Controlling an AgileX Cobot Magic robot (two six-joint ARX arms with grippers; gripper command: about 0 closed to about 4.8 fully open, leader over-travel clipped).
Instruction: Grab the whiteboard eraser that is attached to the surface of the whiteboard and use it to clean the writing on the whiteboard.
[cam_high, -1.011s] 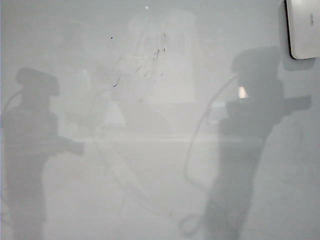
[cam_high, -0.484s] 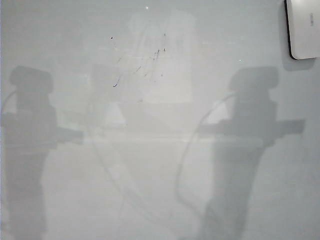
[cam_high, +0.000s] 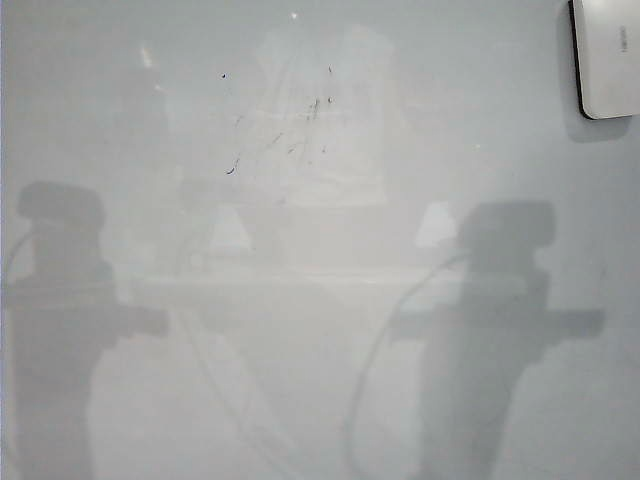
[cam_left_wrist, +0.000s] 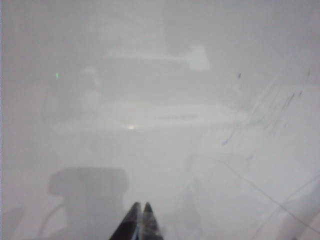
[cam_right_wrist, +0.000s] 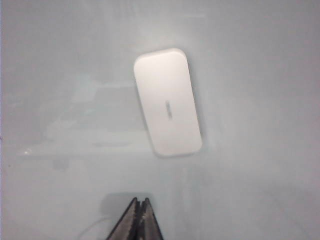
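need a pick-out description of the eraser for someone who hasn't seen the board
The pale glossy whiteboard fills the exterior view; look to its top right corner. There sits the whiteboard eraser, a flat white rounded rectangle with a dark edge. It is the only solid object, unlike the faint pen marks and arm shadows.

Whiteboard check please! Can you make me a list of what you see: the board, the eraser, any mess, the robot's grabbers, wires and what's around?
Surface: the whiteboard is glossy pale grey, filling the exterior view, with arm shadows on both sides.
Job's things: the whiteboard eraser sits flat on the board at the upper right corner, untouched; faint dark scribbles remain at upper centre.
Clutter: nothing seen.
Grippers: the left end effector is shut, holding nothing, off the scribbles; the right end effector is shut, empty, short of the eraser.
Cables: only curved cable shadows on the board.
Surroundings: nothing seen beyond dim reflections.
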